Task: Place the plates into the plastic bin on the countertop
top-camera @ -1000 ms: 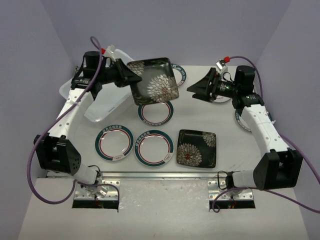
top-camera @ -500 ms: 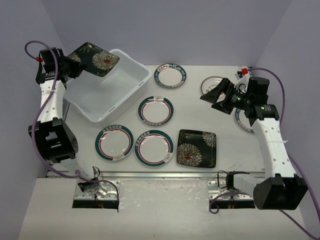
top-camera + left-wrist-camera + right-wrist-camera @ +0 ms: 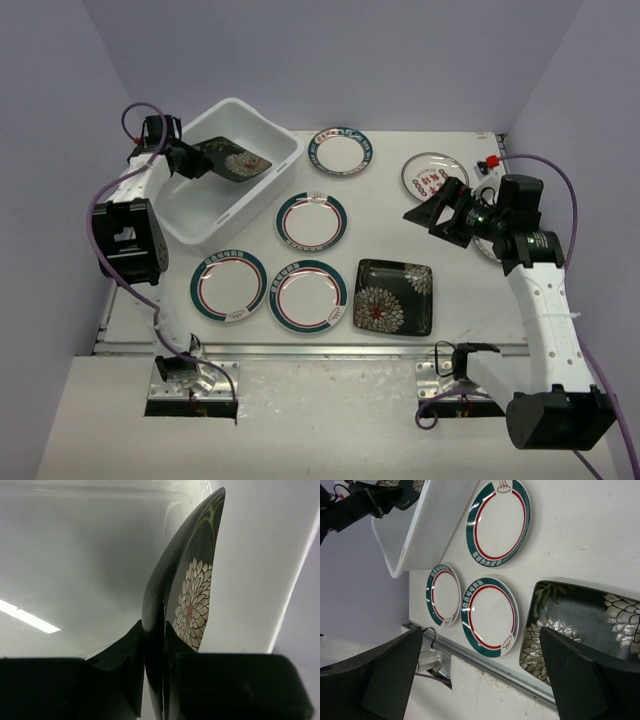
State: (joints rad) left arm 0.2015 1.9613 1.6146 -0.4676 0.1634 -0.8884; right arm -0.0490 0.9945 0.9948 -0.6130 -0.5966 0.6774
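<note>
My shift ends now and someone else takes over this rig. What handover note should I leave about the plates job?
Left gripper: shut on the black flowered plate, held tilted inside the plastic bin, not yet released.
Right gripper: open, holding nothing, above the countertop near the red-character plate.
Done: no plate lies loose in the bin, as far as shows.
Left: release that plate, then bin the five teal-ringed plates, the second black flowered plate and the red-character plate, all lying on the countertop.
</note>
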